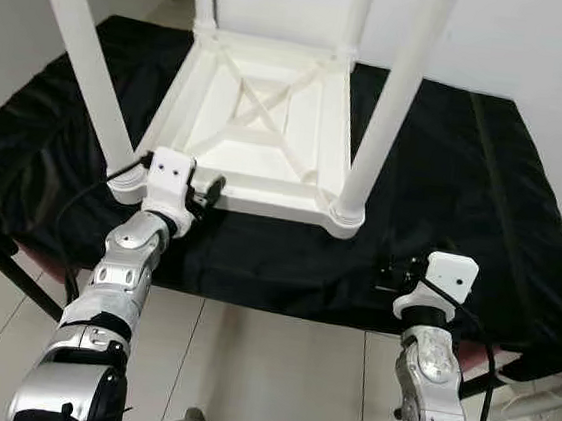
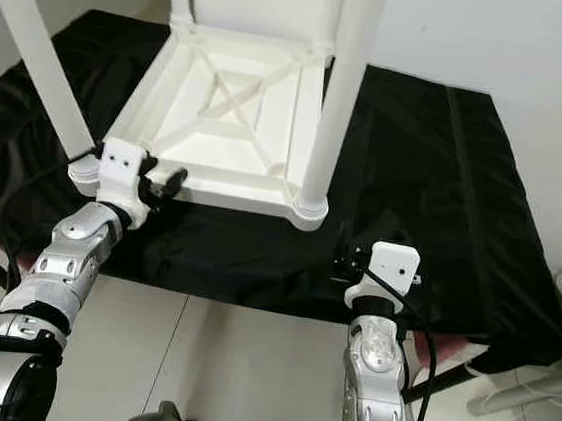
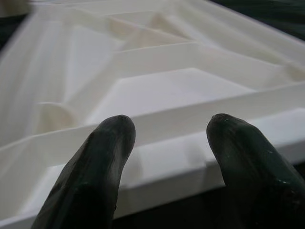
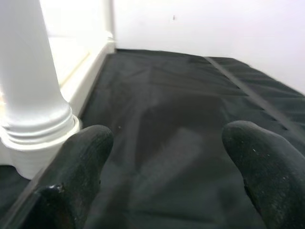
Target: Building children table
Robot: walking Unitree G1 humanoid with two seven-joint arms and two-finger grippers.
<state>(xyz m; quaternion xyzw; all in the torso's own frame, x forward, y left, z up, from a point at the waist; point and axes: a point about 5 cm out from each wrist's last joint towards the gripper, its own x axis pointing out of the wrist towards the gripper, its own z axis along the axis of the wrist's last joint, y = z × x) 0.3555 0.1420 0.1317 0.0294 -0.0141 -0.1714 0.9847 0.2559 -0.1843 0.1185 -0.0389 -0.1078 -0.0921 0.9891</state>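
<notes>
Upturned white table on black cloth.
Left gripper spread at its rim; right gripper spread, empty, above cloth.

Black cloth covers work surface, edges hanging near. White wall far and right. Pale tiled floor near. Dark frame leg near left.
</notes>
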